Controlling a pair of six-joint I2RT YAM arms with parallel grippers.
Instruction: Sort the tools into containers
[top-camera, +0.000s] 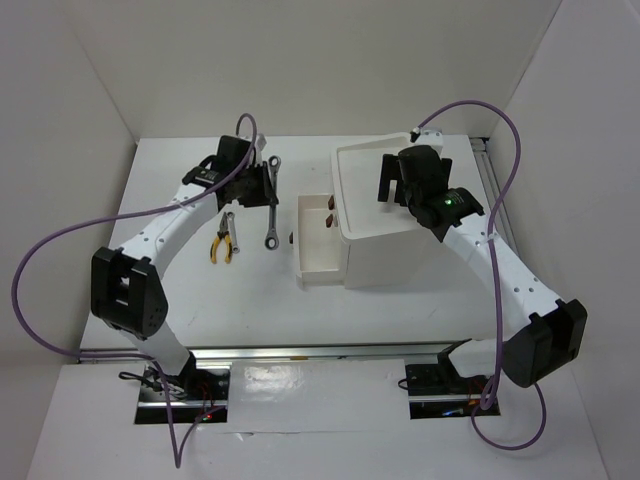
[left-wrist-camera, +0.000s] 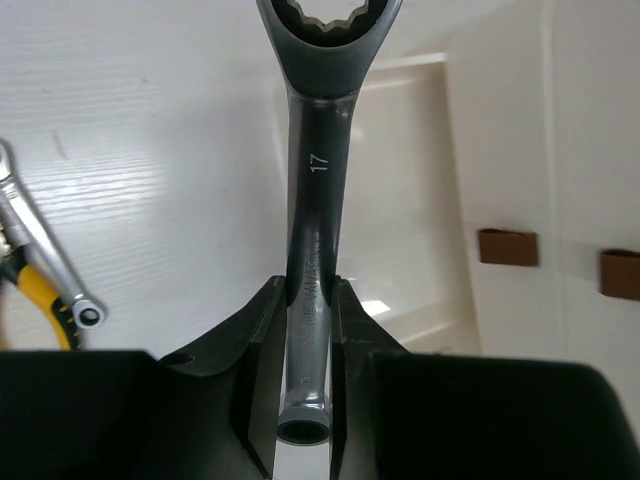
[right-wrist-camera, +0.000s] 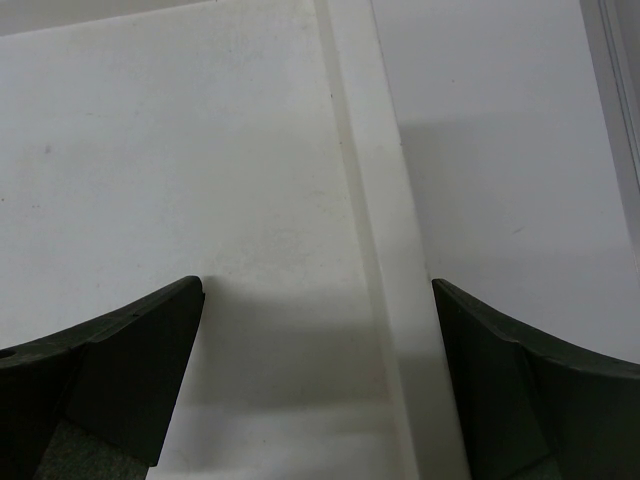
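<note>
step: left hand (left-wrist-camera: 305, 330) carrying a wrench (left-wrist-camera: 318, 170) toward the open drawer (top-camera: 318, 240); judged mid-transfer, not yet dropped
left hand: pinching the wrench shaft near its middle, ring end pointing away; "17" stamped on the shaft
wrench: lifted off the surface (top-camera: 180, 200), hanging just left of the box (top-camera: 390, 225); wrist view shows drawer floor behind and right of the shaft
right hand: (top-camera: 400, 180) spread wide, holds nothing, hovers over the top tray (right-wrist-camera: 180, 180); tray rim runs between its fingers
drawer: pulled out to the left, looks empty in the top view; 2 brown knobs (left-wrist-camera: 508, 247) show on the box front
2nd wrench: (top-camera: 271, 228) flat on the surface, well left of the drawer
pliers: (top-camera: 222, 243) on the surface, left of the 2nd wrench, near it
next: shift the wrench right until fully over the drawer, lower, spread the fingers; long shaft may need turning to fit lengthwise
left to do: 2nd wrench, pliers; no screwdrivers in view
</note>
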